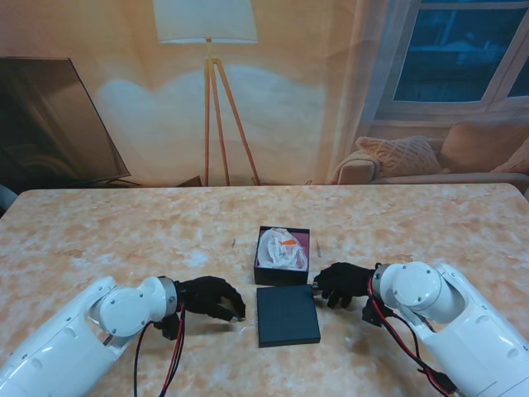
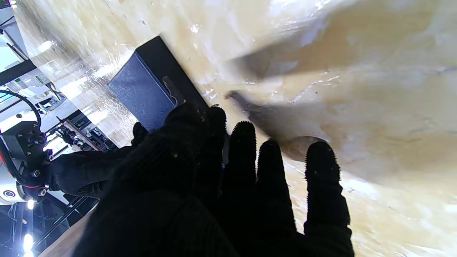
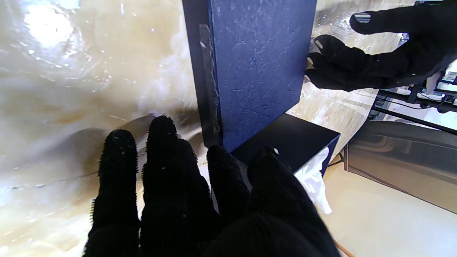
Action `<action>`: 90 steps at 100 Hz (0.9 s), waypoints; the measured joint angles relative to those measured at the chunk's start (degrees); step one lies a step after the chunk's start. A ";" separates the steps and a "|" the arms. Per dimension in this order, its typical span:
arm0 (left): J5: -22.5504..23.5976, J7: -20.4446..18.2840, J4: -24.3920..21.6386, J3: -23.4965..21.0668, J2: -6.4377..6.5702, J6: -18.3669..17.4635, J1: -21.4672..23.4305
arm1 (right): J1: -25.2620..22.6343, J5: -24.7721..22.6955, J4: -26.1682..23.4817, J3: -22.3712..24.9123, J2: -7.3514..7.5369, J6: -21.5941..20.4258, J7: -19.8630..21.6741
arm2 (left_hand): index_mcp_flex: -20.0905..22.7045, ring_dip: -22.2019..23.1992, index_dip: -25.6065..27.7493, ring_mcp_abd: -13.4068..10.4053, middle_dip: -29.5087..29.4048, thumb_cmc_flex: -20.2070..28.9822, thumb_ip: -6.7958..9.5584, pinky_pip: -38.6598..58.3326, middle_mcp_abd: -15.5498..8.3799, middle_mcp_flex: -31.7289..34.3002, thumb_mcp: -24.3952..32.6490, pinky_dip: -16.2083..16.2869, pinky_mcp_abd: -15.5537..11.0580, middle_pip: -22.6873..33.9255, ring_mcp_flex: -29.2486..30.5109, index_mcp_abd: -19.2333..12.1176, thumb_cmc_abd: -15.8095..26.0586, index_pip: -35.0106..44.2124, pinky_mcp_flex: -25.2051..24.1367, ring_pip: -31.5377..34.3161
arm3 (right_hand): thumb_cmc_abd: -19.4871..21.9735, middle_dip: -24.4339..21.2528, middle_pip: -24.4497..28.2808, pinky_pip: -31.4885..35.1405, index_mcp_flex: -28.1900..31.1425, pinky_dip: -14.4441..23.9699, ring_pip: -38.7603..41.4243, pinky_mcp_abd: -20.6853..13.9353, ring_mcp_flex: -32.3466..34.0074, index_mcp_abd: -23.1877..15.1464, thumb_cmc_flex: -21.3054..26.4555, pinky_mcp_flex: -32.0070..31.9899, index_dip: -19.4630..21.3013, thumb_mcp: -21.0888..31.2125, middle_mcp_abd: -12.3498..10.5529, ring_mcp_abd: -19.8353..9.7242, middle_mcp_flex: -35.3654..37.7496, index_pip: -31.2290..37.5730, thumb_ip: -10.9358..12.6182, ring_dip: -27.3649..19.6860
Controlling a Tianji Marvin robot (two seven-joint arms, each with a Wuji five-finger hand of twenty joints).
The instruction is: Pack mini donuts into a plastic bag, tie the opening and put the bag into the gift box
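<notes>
A black gift box [image 1: 282, 279] stands open mid-table with the white plastic bag [image 1: 279, 246] inside it; something orange shows through the plastic. Its dark lid [image 1: 287, 315] lies flat on the table, just nearer to me than the box. My left hand [image 1: 211, 298], in a black glove, is just over the table left of the lid with fingers spread and holds nothing. My right hand [image 1: 343, 282] is at the lid's far right corner, fingers apart, empty. The lid [image 3: 257, 71] and box [image 3: 292, 142] fill the right wrist view, with the bag [image 3: 314, 182] peeking out. The lid [image 2: 146, 92] also shows past my left hand [image 2: 228, 185].
The marble-patterned table [image 1: 124, 240] stretches wide on both sides. A small thin item [image 1: 318, 246] lies right of the box. Behind the table stand a floor lamp [image 1: 216, 99], a dark screen [image 1: 50, 124] and a sofa [image 1: 430, 161].
</notes>
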 measured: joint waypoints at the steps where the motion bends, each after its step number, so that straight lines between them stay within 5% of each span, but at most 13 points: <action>1: -0.04 0.00 0.01 0.02 0.00 0.00 -0.01 | 0.04 0.10 0.04 -0.03 -0.02 0.01 -0.04 | 0.00 0.00 0.00 0.00 0.00 0.03 0.00 0.02 -0.01 0.00 0.05 0.00 0.00 0.00 0.00 0.00 0.00 0.00 0.00 0.00 | 0.06 0.00 0.00 -0.01 0.00 0.00 -0.01 0.03 -0.07 0.05 0.03 -0.21 0.15 -0.65 0.00 0.00 0.00 -0.02 0.00 0.00; 33: -1.76 1.09 0.25 2.35 -0.02 0.07 -0.82 | 0.81 0.82 0.76 -0.61 -0.30 -0.27 -0.26 | -0.10 1.14 -0.27 -0.16 -0.03 -0.27 -0.51 2.10 -0.04 -0.02 4.08 0.00 -0.87 0.00 0.07 -0.01 -0.05 0.10 0.36 0.79 | 0.02 2.06 0.87 0.04 0.07 -0.01 -0.18 1.08 -0.31 -1.53 3.39 -2.38 1.47 -3.85 -0.81 1.13 0.01 3.12 0.01 0.01; 49: -1.50 2.17 0.50 3.11 -0.35 0.36 -1.07 | -0.38 -5.84 0.45 0.54 -0.57 -3.70 -1.68 | -0.17 3.16 -0.28 -0.65 -0.03 -0.97 -0.53 3.71 -0.07 -0.05 5.75 0.00 -1.23 0.13 0.08 -0.01 -0.10 0.10 0.82 2.99 | -0.26 10.25 5.46 2.72 0.24 1.95 5.98 1.09 -1.27 -4.66 1.51 -3.78 1.95 -5.92 -4.91 -0.60 -0.02 4.33 0.15 9.87; 61: -1.49 2.41 0.56 3.32 -0.62 1.26 -1.25 | -1.11 -7.55 -0.11 1.10 -0.41 -3.44 -1.76 | -0.17 4.91 -0.28 -0.99 1.47 -0.97 -0.54 4.73 -0.38 -0.06 5.75 0.06 -1.37 1.52 0.09 -0.01 -0.10 0.10 0.82 4.54 | -0.89 18.89 11.83 6.85 0.38 6.48 19.05 1.20 -1.06 -7.81 1.24 -3.37 2.12 -6.22 -7.92 -1.07 2.38 6.09 0.15 19.79; 67: -1.49 2.44 0.58 3.38 -0.73 1.65 -1.30 | -1.27 -8.83 -0.33 1.17 -0.23 -3.61 -1.44 | -0.17 7.68 -0.28 -1.18 3.49 -0.97 -0.54 5.32 -0.38 -0.05 5.75 0.35 -1.42 2.90 0.13 -0.01 -0.10 0.10 0.82 5.73 | -1.59 26.36 18.50 10.28 -0.70 11.57 31.12 1.17 0.89 -10.39 2.94 -0.76 -2.04 -6.76 -10.71 -3.93 5.17 11.41 0.16 26.30; 75: -1.21 2.48 0.73 3.58 -0.79 1.83 -1.34 | -1.16 -10.21 -0.40 1.19 0.26 -4.74 1.46 | -0.17 16.46 -0.28 0.72 7.60 -0.97 -0.55 7.34 -0.24 -0.01 5.75 3.22 -3.17 5.33 3.92 0.00 -0.65 0.10 -0.02 16.85 | -1.76 35.67 27.75 15.50 -0.33 16.28 45.01 0.80 5.01 -12.57 4.40 3.48 -4.39 -6.76 -14.30 -8.03 9.09 13.72 0.16 32.06; 80: -0.78 2.52 0.90 3.73 -0.80 1.83 -1.33 | -0.88 -10.21 -0.28 1.10 0.71 -6.11 4.03 | -0.17 22.92 -0.28 2.89 15.49 -0.97 -0.55 10.24 0.77 0.05 5.75 6.80 -3.18 7.50 5.56 0.01 -0.63 0.10 1.06 21.47 | -2.24 38.07 32.05 18.04 -1.01 18.21 50.59 -0.12 7.53 -14.02 4.83 5.86 -4.83 -6.61 -16.16 -10.10 11.16 13.92 0.16 33.49; 85: -0.33 2.67 1.09 3.80 -0.84 1.90 -1.23 | -0.43 -10.00 0.02 0.65 1.13 -6.73 5.15 | -0.17 27.89 -0.30 5.98 26.59 -0.97 -0.55 14.21 0.65 0.96 5.75 10.76 -2.96 9.65 7.22 0.20 -0.59 0.10 1.90 28.38 | -6.17 38.74 37.55 20.95 -0.92 20.69 56.84 -0.94 10.69 -15.37 -4.32 8.94 -4.83 12.68 -18.55 -12.57 13.48 12.70 0.20 33.57; 90: -0.07 2.86 1.17 3.78 -0.86 2.15 -1.07 | 0.05 -9.84 0.35 0.16 1.44 -6.97 5.45 | -0.12 30.76 -0.86 5.52 32.85 -0.91 -0.56 15.28 2.08 2.54 5.75 12.62 -1.46 10.43 7.39 0.35 -0.52 0.10 2.61 32.33 | -7.54 39.34 40.35 22.61 -1.50 21.24 59.92 -1.64 12.89 -16.79 -8.98 11.06 -3.94 23.21 -20.20 -14.18 15.17 10.31 0.62 33.59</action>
